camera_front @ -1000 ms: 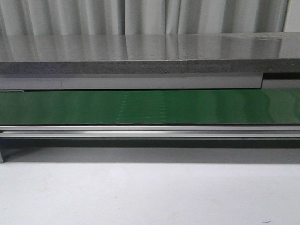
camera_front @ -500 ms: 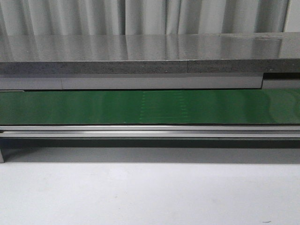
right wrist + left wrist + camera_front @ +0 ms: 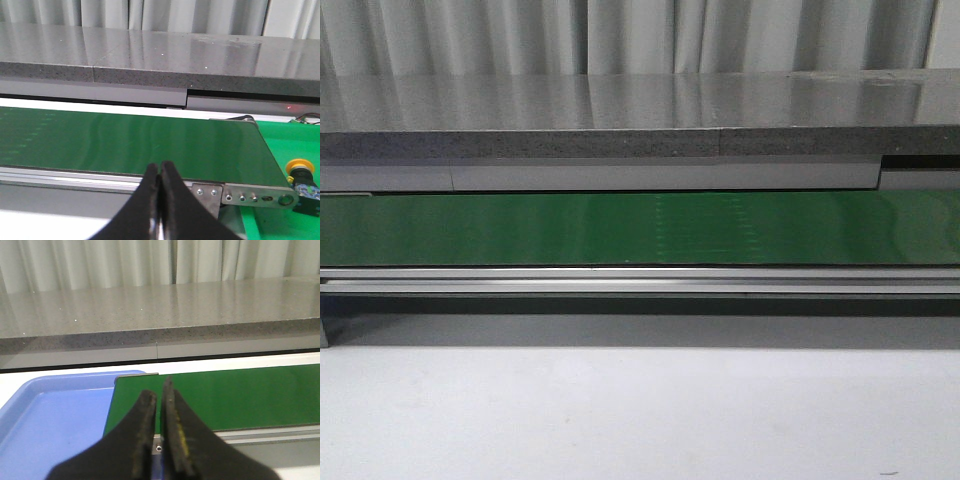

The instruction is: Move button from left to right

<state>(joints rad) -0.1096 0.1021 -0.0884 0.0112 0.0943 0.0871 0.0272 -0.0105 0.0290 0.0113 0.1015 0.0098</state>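
Note:
The button (image 3: 301, 179), with a yellow-orange cap on a black body and a blue dotted strip, lies on a green surface (image 3: 280, 220) past the right end of the green conveyor belt (image 3: 150, 142), seen in the right wrist view only. My right gripper (image 3: 159, 172) is shut and empty, in front of the belt's near rail and left of the button. My left gripper (image 3: 158, 400) is shut and empty, at the belt's left end (image 3: 200, 395) beside a blue tray (image 3: 55, 415). Neither gripper shows in the front view, where the belt (image 3: 640, 228) carries nothing.
A grey stone-like counter (image 3: 640, 115) runs behind the belt, with curtains beyond. A metal rail (image 3: 640, 280) fronts the belt, with a bolted end bracket (image 3: 250, 196). The white tabletop (image 3: 640, 410) lies in front. The blue tray holds nothing visible.
A faint pattern on the green belt has shifted to the right in the front view. Nothing else differs.

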